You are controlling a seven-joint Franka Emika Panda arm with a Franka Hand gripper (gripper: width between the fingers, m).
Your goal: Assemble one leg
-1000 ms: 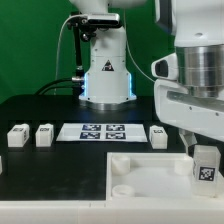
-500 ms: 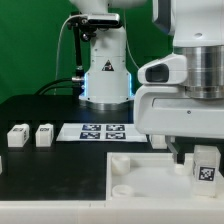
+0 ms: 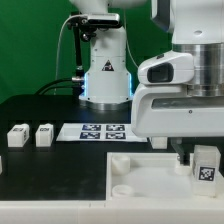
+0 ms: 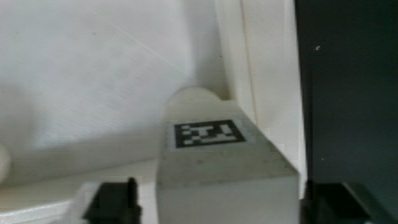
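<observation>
A leg [image 3: 205, 164], a small white block with a square tag, stands upright at the right near corner of the large white tray-like part [image 3: 140, 178]. My gripper [image 3: 196, 152] hangs low right at it. In the wrist view the leg [image 4: 214, 150] fills the space between my two dark fingers [image 4: 118, 200], with a narrow gap on each side; the gripper [image 4: 222, 205] is open around it. Two more legs [image 3: 17, 136] [image 3: 44, 134] lie on the black table at the exterior view's left.
The marker board [image 3: 100, 131] lies on the table in front of the robot base [image 3: 105, 75]. The tray-like part has a round corner socket [image 3: 120, 164] at its left far corner. My arm's white body hides the table on the exterior view's right.
My arm has turned at the wrist, hiding most of a leg that lay beyond the tray. In the last half second it has hardly moved. The standing leg has stayed put.
</observation>
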